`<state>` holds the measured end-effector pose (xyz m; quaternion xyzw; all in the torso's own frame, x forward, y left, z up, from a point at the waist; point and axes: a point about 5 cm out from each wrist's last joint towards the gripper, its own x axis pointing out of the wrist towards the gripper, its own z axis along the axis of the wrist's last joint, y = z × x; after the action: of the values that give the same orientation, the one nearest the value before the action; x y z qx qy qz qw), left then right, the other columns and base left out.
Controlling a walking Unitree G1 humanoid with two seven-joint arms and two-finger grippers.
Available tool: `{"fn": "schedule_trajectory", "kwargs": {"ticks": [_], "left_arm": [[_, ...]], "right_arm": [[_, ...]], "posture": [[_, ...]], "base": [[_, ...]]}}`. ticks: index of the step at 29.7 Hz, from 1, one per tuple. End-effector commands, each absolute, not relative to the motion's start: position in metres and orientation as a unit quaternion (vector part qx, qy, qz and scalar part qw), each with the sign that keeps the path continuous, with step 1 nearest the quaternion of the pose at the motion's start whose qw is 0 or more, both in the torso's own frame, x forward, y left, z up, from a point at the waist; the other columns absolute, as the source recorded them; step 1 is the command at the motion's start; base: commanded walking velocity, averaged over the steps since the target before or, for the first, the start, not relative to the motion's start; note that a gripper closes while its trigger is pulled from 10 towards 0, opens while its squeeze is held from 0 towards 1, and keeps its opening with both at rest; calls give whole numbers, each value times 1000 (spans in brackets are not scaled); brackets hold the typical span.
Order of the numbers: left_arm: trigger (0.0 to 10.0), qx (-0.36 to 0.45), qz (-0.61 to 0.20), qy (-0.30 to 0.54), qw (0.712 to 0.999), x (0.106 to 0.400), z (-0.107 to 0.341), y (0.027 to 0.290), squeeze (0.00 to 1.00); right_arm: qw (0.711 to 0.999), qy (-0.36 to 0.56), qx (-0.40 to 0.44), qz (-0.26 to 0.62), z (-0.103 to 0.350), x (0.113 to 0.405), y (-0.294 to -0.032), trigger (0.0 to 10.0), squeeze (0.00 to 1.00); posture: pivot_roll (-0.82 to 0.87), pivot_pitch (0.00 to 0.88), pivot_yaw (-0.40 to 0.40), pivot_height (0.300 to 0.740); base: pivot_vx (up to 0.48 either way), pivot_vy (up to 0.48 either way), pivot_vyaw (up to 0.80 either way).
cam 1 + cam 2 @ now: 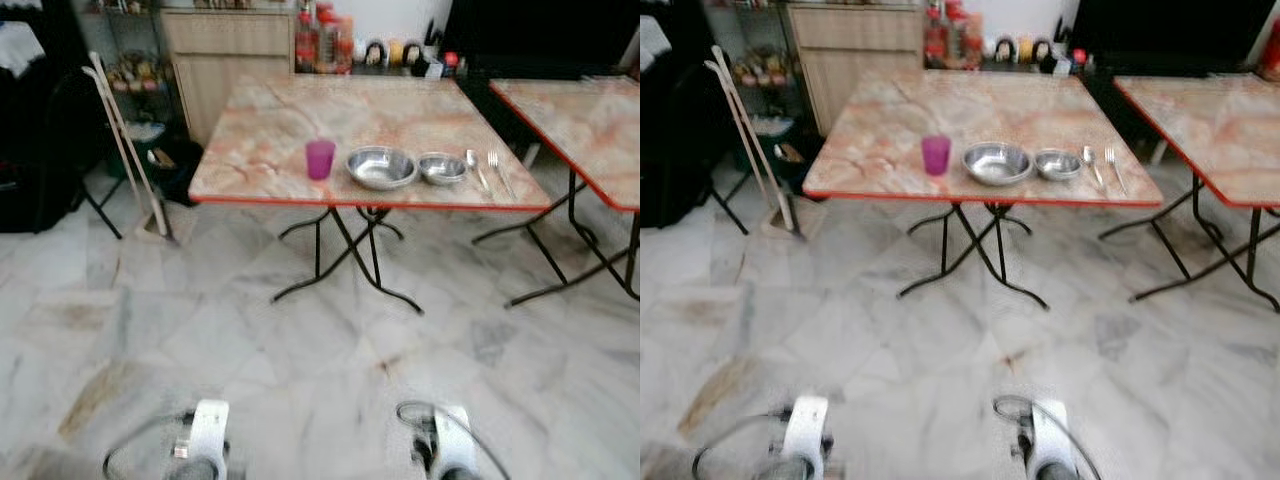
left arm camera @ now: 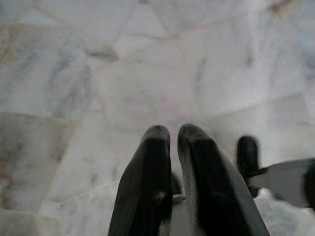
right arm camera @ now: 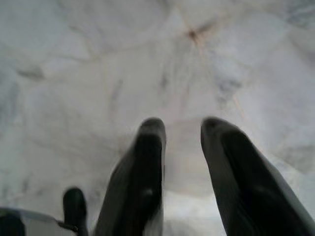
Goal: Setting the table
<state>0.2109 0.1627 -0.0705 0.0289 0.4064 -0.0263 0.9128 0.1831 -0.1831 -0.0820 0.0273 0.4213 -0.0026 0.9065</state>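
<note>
Nearest to the camera, the two white arms hang low over the marble floor [image 1: 300, 370]. The left gripper [image 2: 172, 135] points down at the pale tiles; its two black fingers are pressed almost together, with only a thin slit between the tips, and they hold nothing. The right gripper [image 3: 182, 129] also points at the floor, and its fingers are spread with a clear gap between them, also with nothing inside.

Farther ahead stands a folding table [image 1: 260, 180] with a marble-pattern top, a red edge and crossed black legs. The things for the setting are in one row along its near edge. From the robot's left to right there is a purple cup [image 1: 320, 159], standing upright, then a large steel bowl [image 1: 381, 167] just beside it, then a smaller steel bowl [image 1: 442, 168] that is touching or nearly touching the large one. After them lie a spoon [image 1: 475, 168] and a fork [image 1: 499, 170], close to the near right corner, side by side with the handles toward the near edge.

At the right, a second table [image 1: 590, 130] of the same kind is partly in view. At the left, a pale broom handle [image 1: 125, 150] leans near dark furniture. Behind the table there is a wooden cabinet [image 1: 225, 55], and some bottles [image 1: 322, 42] stand beside it, too blurred to describe.
</note>
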Motion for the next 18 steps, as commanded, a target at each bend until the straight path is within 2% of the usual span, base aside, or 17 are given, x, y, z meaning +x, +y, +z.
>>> {"fn": "schedule_trajectory", "kwargs": {"ticks": [1,18], "left_arm": [[10000,39,-24,417,908,206,-73,169,0],[10000,39,-25,415,909,206,-73,167,0]], "right_arm": [[913,406,32,-2,-77,193,-180,10000,0],[913,406,32,-15,-78,191,-183,10000,0]], "posture": [[6,0,-28,740],[-5,0,-29,740]], "base": [[0,0,0],[20,0,0]]}}
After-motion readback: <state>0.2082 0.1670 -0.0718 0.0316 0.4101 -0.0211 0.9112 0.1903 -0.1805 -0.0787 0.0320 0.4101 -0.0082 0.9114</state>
